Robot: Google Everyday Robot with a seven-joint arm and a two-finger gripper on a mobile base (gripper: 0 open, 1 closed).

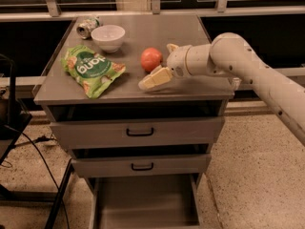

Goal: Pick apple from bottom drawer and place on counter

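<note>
Speckled flooring and a dark window rail frame a grey metal cabinet whose counter point(190, 30) carries the whole scene. The apple point(151, 59) appears to rest on that top, right of centre, well clear of the bottom drawer point(143, 199), which stands pulled out at floor level with a bare floor. The gripper point(157, 67) sits low over the counter just right of the apple, its 2 fingers spread: the lower finger point(153, 79) lies along the surface in front of the fruit, the upper one pokes out behind it, and neither clearly presses the skin. I judge the placing all but finished, with only the retreat left. To do that well, the fingers should remain wide and the arm should back off to the right and slightly upward along its own line, so the lower finger does not drag across the apple and set it rolling toward the front edge. A slow first stretch matters most, since the fruit is round and smooth. To the left lie a green snack bag point(90, 69), a white bowl point(108, 36) and a tipped can point(88, 26), all apart from the apple and away from the retreat path.
</note>
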